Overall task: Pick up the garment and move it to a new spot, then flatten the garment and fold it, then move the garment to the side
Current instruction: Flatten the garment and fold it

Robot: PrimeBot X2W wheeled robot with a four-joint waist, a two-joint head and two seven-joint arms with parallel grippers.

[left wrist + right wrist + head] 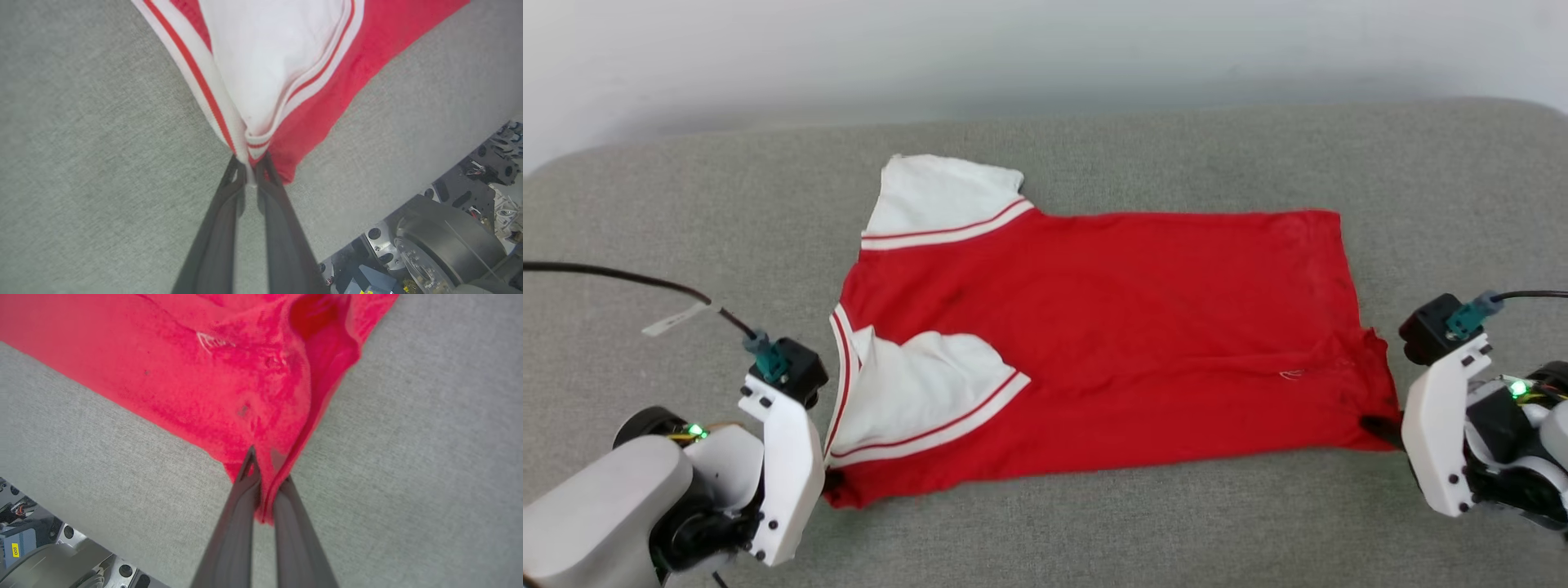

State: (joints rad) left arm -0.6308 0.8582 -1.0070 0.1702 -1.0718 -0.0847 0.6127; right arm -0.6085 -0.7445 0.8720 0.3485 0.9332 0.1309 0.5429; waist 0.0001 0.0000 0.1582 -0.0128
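Observation:
The garment (1111, 327), a red T-shirt with white sleeves and striped trim, lies spread sideways on the grey cushion, neckline to the left and hem to the right. One white sleeve is folded in over the red body. My left gripper (832, 482) is shut on the garment's near-left corner; in the left wrist view its fingertips (250, 163) pinch the striped trim of the garment (269, 61). My right gripper (1376, 426) is shut on the near-right hem corner. In the right wrist view the gripper (263, 457) clamps a raised fold of the red garment (184, 375).
The grey upholstered surface (1094, 531) runs wide on all sides, with a pale wall (1045, 49) behind it. A black cable (621, 278) arcs over the left side. The robot's base (441, 245) shows past the near edge, as does the base (41, 563) in the right wrist view.

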